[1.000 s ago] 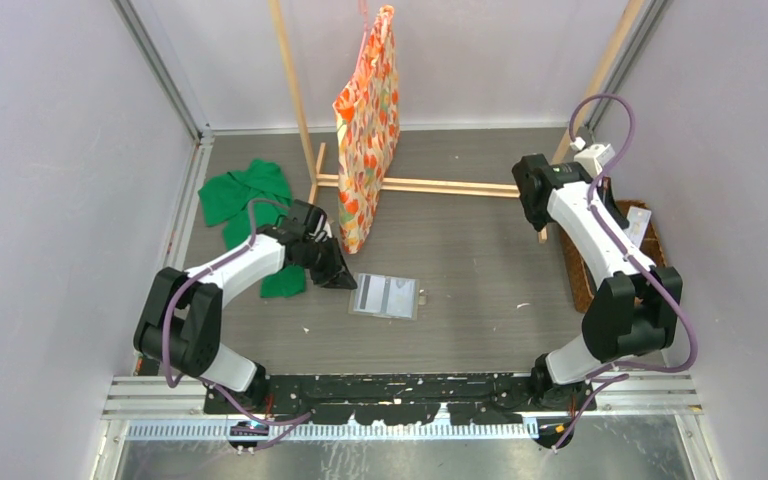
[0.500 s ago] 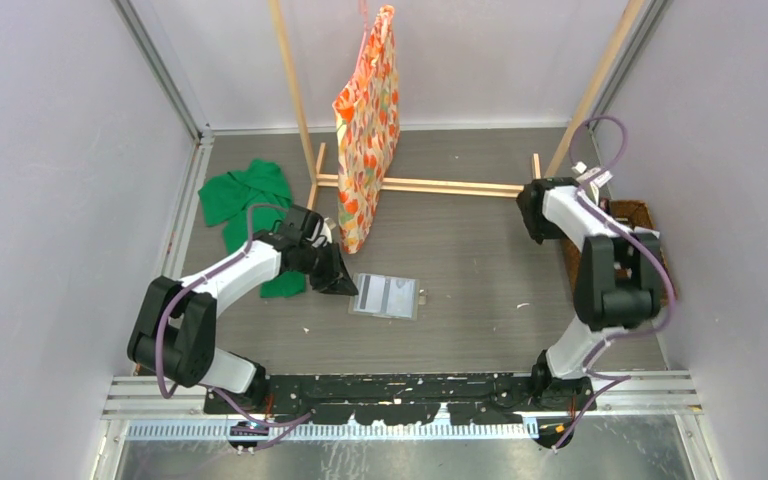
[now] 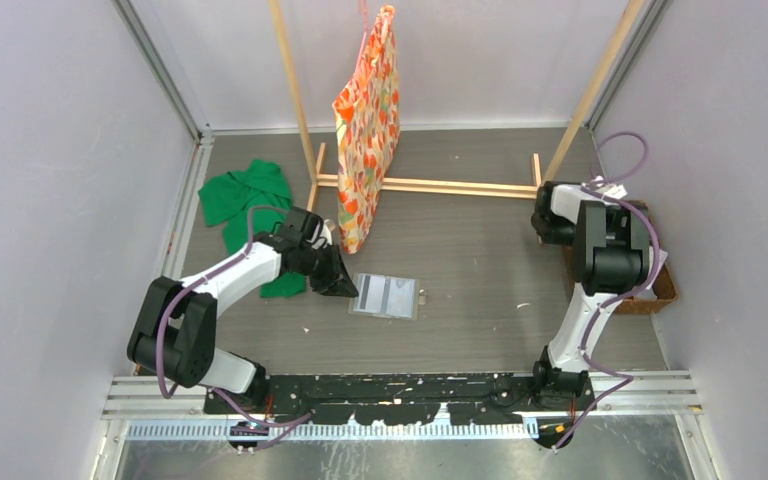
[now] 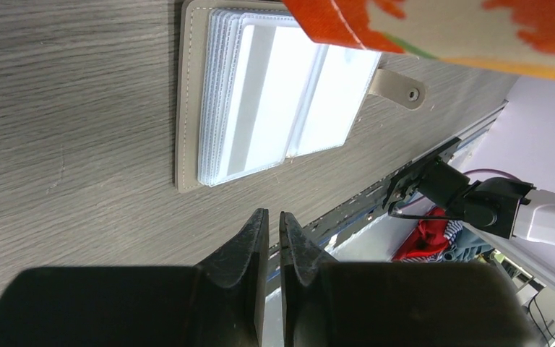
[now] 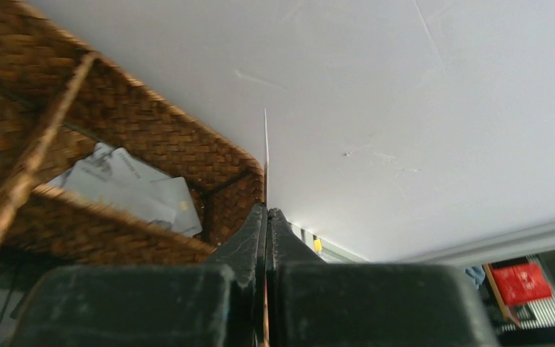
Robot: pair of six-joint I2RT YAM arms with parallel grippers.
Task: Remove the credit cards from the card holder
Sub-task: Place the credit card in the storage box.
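The grey card holder [image 3: 385,296] lies open on the table, its pale pocket panels up; it also shows in the left wrist view [image 4: 260,94]. My left gripper [image 4: 273,217] is shut and empty, with its tips just off the holder's left edge [image 3: 345,285]. My right gripper [image 5: 267,210] is shut on a thin credit card [image 5: 265,144], seen edge-on. It holds the card over the brown wicker basket [image 5: 115,116]. Other pale cards [image 5: 130,188] lie inside the basket. In the top view the right gripper is hidden behind its own arm, above the basket [image 3: 663,290].
An orange patterned bag [image 3: 368,120] hangs on a wooden rack [image 3: 430,185] at the back. A green cloth [image 3: 245,195] lies at the left, behind the left arm. White walls close in on both sides, and the basket stands against the right wall.
The right arm has come down lower over the basket. The left arm has hardly moved. The card holder lies as before.
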